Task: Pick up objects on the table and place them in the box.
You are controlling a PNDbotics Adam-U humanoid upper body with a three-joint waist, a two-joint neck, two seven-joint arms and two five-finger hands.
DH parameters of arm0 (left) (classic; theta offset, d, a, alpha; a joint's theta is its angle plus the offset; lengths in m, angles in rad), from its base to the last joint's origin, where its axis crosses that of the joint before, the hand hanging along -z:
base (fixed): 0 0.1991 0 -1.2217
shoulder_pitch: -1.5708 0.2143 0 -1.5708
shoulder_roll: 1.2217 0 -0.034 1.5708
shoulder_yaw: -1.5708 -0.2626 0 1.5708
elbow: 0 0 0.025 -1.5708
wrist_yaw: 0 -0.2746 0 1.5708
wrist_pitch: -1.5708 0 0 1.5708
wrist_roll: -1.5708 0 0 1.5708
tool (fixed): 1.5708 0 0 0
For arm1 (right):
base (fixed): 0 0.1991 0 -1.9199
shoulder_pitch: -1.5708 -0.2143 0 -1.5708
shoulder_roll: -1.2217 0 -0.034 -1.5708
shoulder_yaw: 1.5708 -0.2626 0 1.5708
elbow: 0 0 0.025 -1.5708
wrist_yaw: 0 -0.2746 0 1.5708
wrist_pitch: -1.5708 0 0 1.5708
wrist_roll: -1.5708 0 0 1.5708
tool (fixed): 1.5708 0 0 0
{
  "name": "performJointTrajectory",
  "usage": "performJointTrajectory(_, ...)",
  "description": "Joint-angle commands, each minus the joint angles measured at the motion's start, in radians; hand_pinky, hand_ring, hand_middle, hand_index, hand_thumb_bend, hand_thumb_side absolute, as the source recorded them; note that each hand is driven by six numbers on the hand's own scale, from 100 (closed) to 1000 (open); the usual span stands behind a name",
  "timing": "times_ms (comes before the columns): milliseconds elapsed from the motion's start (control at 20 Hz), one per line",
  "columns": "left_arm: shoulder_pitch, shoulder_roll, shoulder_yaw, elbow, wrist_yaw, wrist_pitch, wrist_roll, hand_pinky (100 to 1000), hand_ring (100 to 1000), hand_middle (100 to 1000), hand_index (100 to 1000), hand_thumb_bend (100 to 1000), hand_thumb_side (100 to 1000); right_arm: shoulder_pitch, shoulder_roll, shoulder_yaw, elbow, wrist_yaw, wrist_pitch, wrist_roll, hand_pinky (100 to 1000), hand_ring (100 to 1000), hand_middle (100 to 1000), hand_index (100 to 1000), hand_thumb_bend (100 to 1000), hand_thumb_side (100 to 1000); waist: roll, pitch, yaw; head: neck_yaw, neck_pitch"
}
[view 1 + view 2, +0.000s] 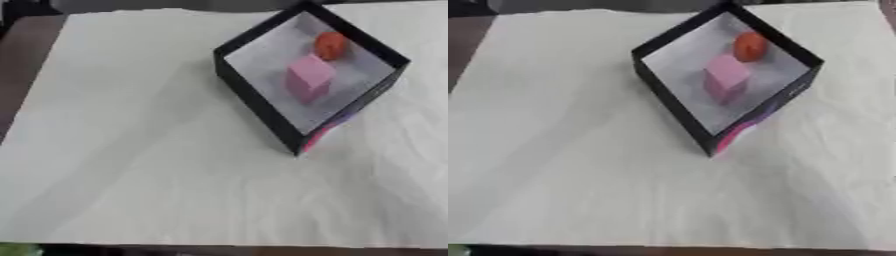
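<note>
Box (254,97) (corner toward camera), diagonal

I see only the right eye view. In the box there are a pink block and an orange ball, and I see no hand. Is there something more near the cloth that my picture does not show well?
Observer: Yes. In the left eye view a small green thing shows at the lower left corner, just past the near edge of the cloth. I cannot tell what it is.
Operator: Thank you. Does a hand show on that side?
Observer: No hand shows in either view. The left eye view only adds a wider strip of the brown table along the left of the cloth.
</note>
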Motion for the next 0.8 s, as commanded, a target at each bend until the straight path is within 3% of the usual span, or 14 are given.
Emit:
performJointTrajectory(50, -0.039, -0.131, -0.021, 0.177, -0.127, -0.073, 0.026, 716, 689, 625, 648, 290, 100, -0.028, -0.032, -0.006, -0.028, -0.011, -0.011, 0.002, 890, 856, 821, 913, 235, 303, -0.019, -0.037, -0.009, 0.024, 0.002)
performJointTrajectory(250, -0.033, -0.290, -0.027, 0.408, -0.262, -0.223, 0.160, 727, 693, 629, 651, 296, 100, -0.042, -0.020, -0.002, -0.030, -0.010, -0.011, 0.006, 890, 855, 821, 914, 234, 307, -0.025, -0.028, -0.026, 0.047, -0.016)
performJointTrajectory(450, -0.002, -0.392, -0.009, 0.574, -0.328, -0.335, 0.293, 721, 690, 639, 657, 292, 100, -0.056, -0.004, 0.006, -0.031, -0.011, -0.008, 0.014, 891, 856, 821, 915, 232, 313, -0.027, -0.018, -0.039, 0.063, -0.031)
performJointTrajectory(650, 0.029, -0.438, 0.005, 0.674, -0.350, -0.372, 0.303, 735, 708, 667, 679, 355, 100, -0.056, 0.005, 0.013, -0.029, -0.010, -0.003, 0.020, 891, 856, 822, 915, 231, 319, -0.025, -0.012, -0.047, 0.068, -0.036)
performJointTrajectory(750, 0.038, -0.444, 0.012, 0.696, -0.364, -0.368, 0.293, 772, 748, 713, 747, 479, 112, -0.051, 0.008, 0.013, -0.027, -0.008, 0.000, 0.021, 890, 855, 821, 915, 234, 322, -0.024, -0.010, -0.049, 0.069, -0.035)
performJointTrajectory(800, 0.041, -0.445, 0.017, 0.704, -0.368, -0.361, 0.284, 794, 773, 744, 813, 540, 198, -0.049, 0.009, 0.013, -0.025, -0.006, 0.001, 0.020, 890, 855, 821, 915, 235, 323, -0.023, -0.010, -0.049, 0.069, -0.034)
